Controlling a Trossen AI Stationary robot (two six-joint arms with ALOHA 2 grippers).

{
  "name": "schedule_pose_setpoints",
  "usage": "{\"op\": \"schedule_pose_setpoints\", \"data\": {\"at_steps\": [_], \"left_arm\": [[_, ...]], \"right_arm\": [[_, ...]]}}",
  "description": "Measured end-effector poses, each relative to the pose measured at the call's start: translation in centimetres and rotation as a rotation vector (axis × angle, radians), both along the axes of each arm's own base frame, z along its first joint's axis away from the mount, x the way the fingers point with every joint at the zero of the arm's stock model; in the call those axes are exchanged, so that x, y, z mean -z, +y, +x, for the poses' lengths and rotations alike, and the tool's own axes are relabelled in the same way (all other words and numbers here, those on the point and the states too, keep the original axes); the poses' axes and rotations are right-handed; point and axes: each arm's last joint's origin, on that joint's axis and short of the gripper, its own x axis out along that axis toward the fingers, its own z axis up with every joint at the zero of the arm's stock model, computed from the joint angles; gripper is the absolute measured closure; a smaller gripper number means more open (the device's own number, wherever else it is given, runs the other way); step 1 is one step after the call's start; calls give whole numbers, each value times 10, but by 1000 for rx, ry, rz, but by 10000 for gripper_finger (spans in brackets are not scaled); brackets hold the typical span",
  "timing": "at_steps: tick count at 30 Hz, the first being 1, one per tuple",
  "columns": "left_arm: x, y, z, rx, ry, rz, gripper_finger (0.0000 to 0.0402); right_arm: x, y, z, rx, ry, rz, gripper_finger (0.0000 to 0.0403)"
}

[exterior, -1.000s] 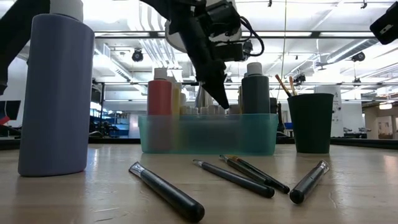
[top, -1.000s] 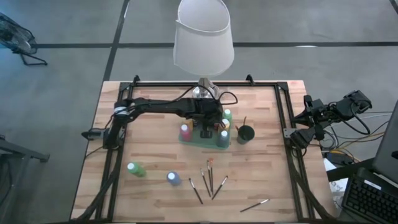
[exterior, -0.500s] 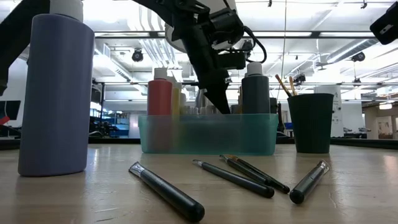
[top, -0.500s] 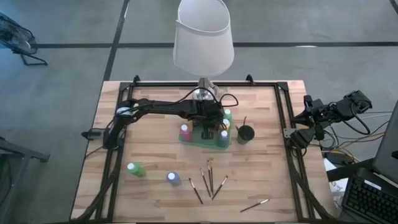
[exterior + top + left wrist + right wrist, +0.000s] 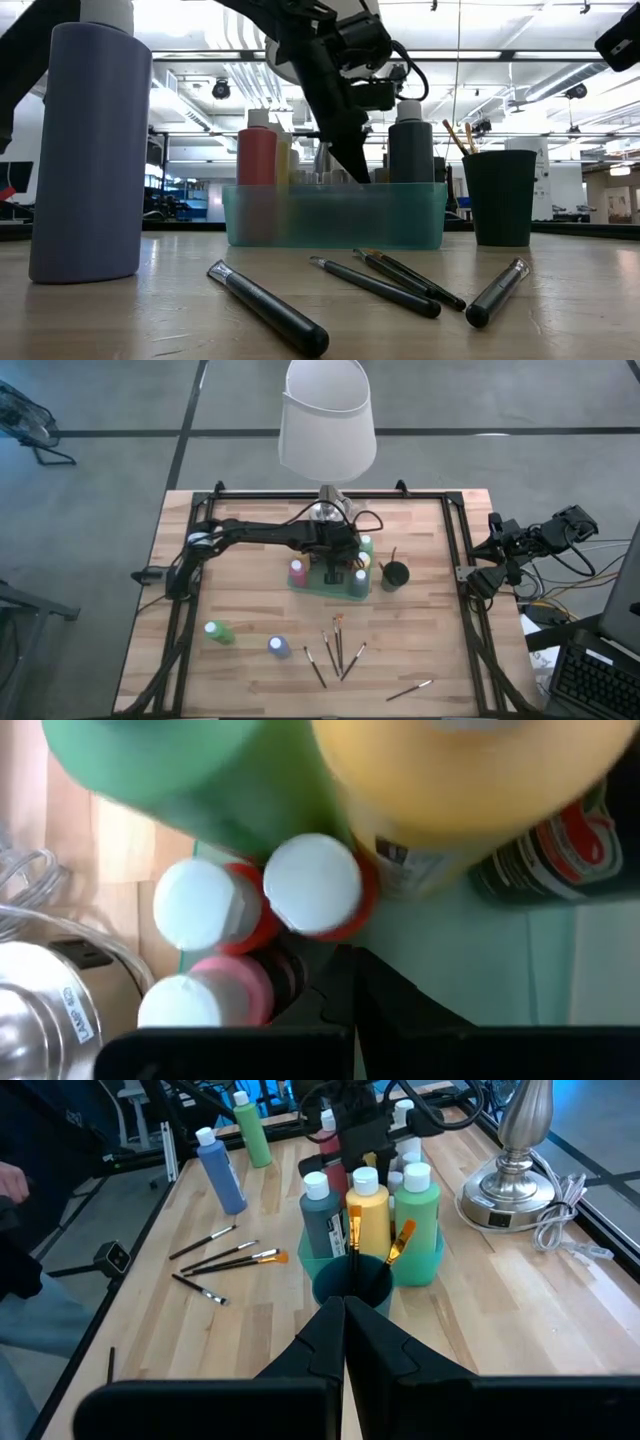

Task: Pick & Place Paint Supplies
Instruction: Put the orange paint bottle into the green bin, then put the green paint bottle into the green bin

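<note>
The left claw (image 5: pixel 331 572) is pinched closed with nothing in it, reaching down into the green tray (image 5: pixel 305 588) at mid-worktop (image 5: pixel 430 650), among upright paint bottles (image 5: pixel 298 570). It seems just beside the red-collared bottles (image 5: pixel 312 885), though contact is unclear. Loose brushes (image 5: pixel 338 645) and two bottles (image 5: pixel 279 647) lie well apart, nearer the front. The right claw (image 5: pixel 345 1312), closed and empty, waits above the worktop's right border.

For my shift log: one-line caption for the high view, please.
Left gripper, shut, reaches into the teal bin of paint bottles; loose brushes lie nearby.
</note>
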Motion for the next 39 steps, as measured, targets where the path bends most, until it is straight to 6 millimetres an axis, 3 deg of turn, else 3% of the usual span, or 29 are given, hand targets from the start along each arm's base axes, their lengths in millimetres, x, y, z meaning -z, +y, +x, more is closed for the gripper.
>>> {"op": "schedule_pose_setpoints", "data": {"at_steps": [9,16,20,22,32,39], "left_arm": [[-36,-3,-14,1,-66,19,401],[-111,-12,-46,5,-278,-54,401],[-145,-18,-74,34,-413,-89,401],[-154,-21,-89,47,-457,-95,401],[-182,-48,-180,167,-740,-205,401],[-192,-69,-239,153,-784,-253,401]], "right_arm": [[0,0,0,0,0,0,394],[0,0,0,0,0,0,394],[0,0,0,0,-1,0,394],[0,0,0,0,0,0,394],[0,0,0,0,-1,0,394],[0,0,0,0,-1,1,394]]}}
